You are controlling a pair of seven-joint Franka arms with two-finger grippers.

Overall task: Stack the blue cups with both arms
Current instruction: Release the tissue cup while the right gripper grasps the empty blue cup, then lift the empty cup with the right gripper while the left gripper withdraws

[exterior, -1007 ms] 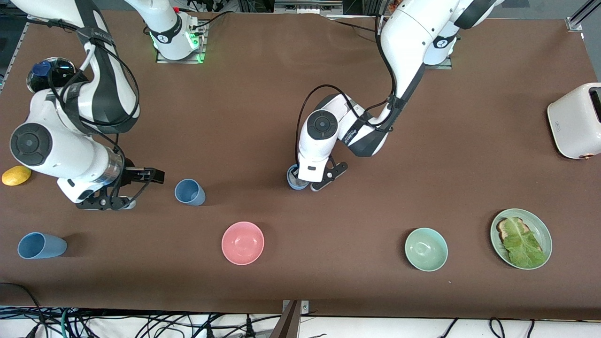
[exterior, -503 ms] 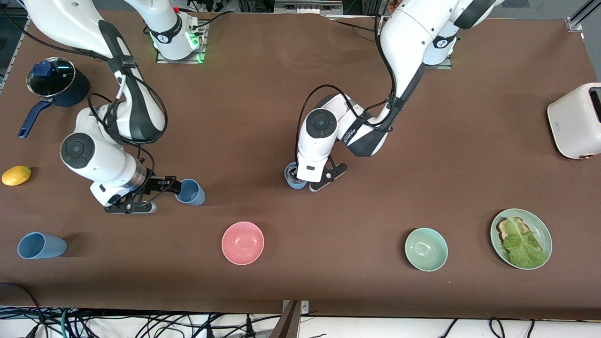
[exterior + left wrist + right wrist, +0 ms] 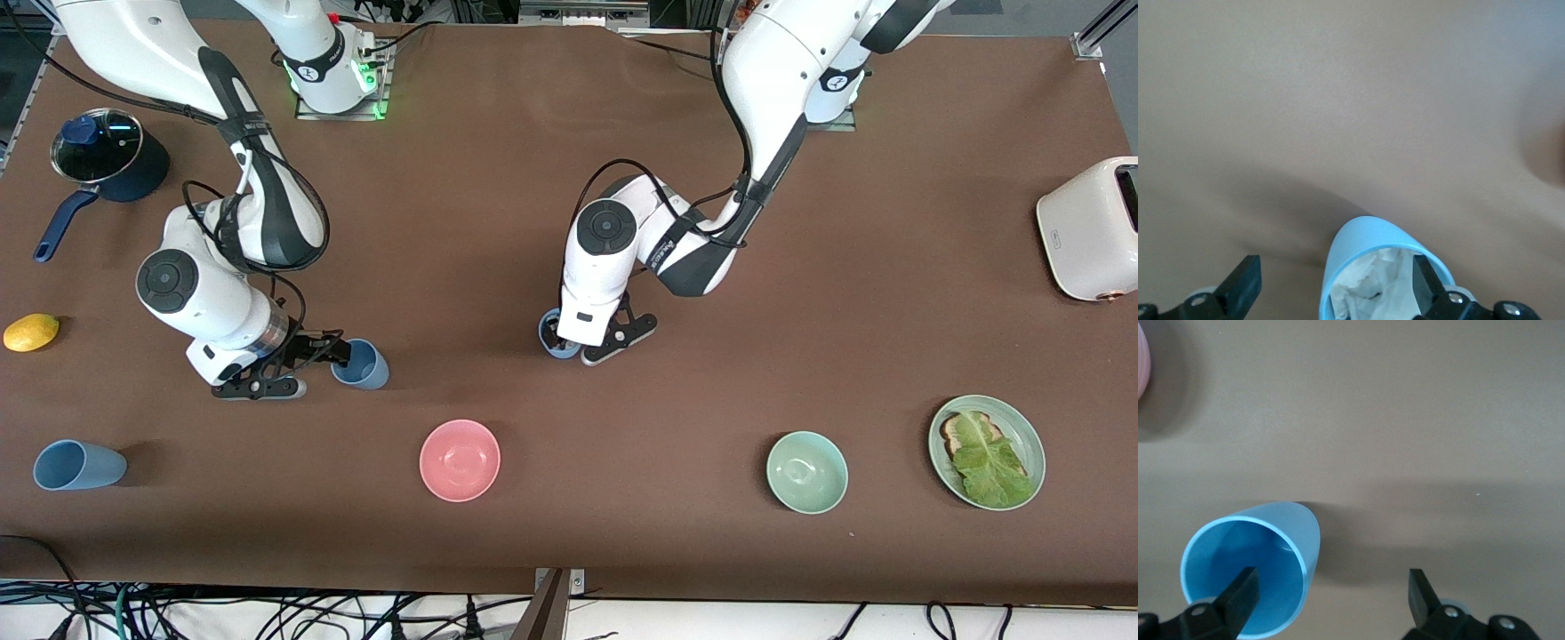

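Three blue cups are in view. One blue cup (image 3: 550,337) (image 3: 1371,257), with crumpled white paper in it, stands mid-table under my left gripper (image 3: 578,348) (image 3: 1335,290). That gripper is open, one finger inside the cup's mouth and one outside. A second blue cup (image 3: 362,364) (image 3: 1255,577) stands toward the right arm's end. My right gripper (image 3: 302,369) (image 3: 1331,597) is open beside it, one finger over its mouth and the other off to the side. A third blue cup (image 3: 76,465) sits nearer the front camera at the right arm's end.
A pink bowl (image 3: 460,460), a mint bowl (image 3: 806,471) and a green plate with lettuce on toast (image 3: 987,451) line the front. A navy pot (image 3: 107,164) and a lemon (image 3: 31,332) are at the right arm's end. A white toaster (image 3: 1093,227) is at the left arm's end.
My left gripper has opened over its cup and stayed in place. My right arm has come down by the second cup, uncovering the pot.
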